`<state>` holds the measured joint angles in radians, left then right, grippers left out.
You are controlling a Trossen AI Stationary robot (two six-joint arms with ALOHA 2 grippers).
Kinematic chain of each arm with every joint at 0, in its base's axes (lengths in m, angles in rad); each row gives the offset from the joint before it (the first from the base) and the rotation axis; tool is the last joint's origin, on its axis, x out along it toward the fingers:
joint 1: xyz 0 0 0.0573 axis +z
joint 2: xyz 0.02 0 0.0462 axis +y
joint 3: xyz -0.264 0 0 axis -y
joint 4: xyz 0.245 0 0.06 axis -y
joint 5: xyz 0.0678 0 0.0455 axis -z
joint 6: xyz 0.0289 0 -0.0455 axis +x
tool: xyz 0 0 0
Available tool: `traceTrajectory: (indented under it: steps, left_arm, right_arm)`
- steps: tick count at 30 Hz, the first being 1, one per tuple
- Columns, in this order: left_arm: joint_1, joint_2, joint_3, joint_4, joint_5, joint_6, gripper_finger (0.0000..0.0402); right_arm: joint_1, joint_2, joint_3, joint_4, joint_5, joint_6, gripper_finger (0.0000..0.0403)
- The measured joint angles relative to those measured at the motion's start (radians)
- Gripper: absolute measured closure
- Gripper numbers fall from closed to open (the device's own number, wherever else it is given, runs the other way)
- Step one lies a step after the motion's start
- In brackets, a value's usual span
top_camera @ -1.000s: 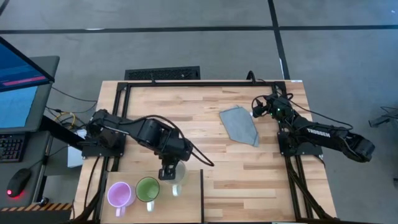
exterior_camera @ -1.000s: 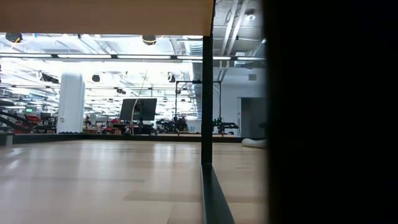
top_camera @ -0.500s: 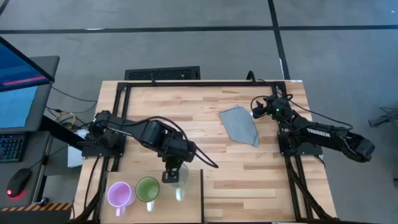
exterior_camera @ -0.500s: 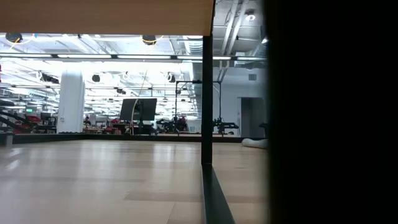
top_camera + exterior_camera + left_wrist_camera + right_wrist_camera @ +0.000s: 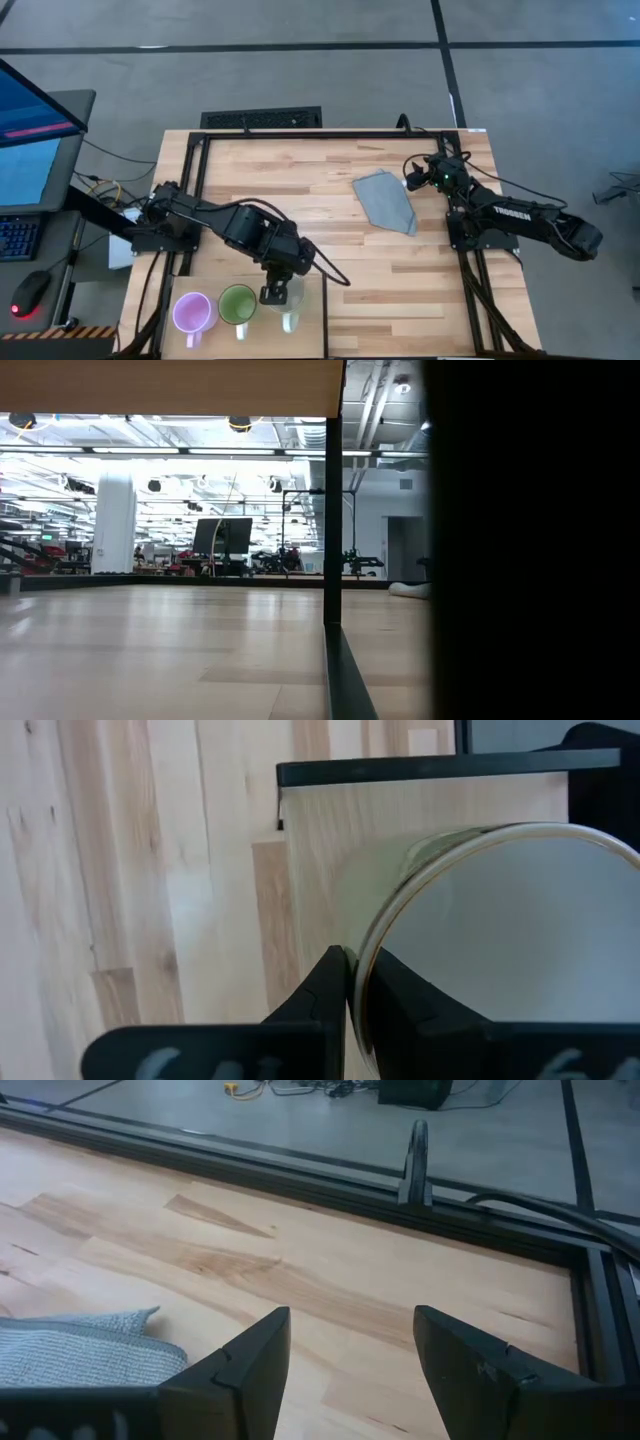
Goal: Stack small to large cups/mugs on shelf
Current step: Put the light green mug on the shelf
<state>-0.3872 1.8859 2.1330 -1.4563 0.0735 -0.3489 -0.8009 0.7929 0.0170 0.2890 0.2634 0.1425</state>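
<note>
Three mugs share the shelf (image 5: 312, 325) as the left gripper (image 5: 272, 294), pinching the white mug's (image 5: 289, 305) rim, should release next.

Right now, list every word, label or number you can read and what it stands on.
"TROSSEN": white letters on the right arm, high view, only just readable.
Monitor at the table's left: coloured bands, no text readable.
White marks on the left gripper's body, left wrist view: too blurred to read.
Nothing else legible.

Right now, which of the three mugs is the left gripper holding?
The cream-white mug: the left gripper pinches its rim, as the left wrist view shows. The green mug and the light purple mug stand free beside it.
</note>
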Motion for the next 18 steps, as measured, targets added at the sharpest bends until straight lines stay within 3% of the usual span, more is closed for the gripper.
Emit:
traceTrajectory:
  steps: [18]
  left_arm:
    - [-0.044,0.001,0.0,0.008,-0.029,-0.01,0.0395]
  right_arm:
    - [0.0,0.0,0.0,0.001,0.0,0.0,0.0168]
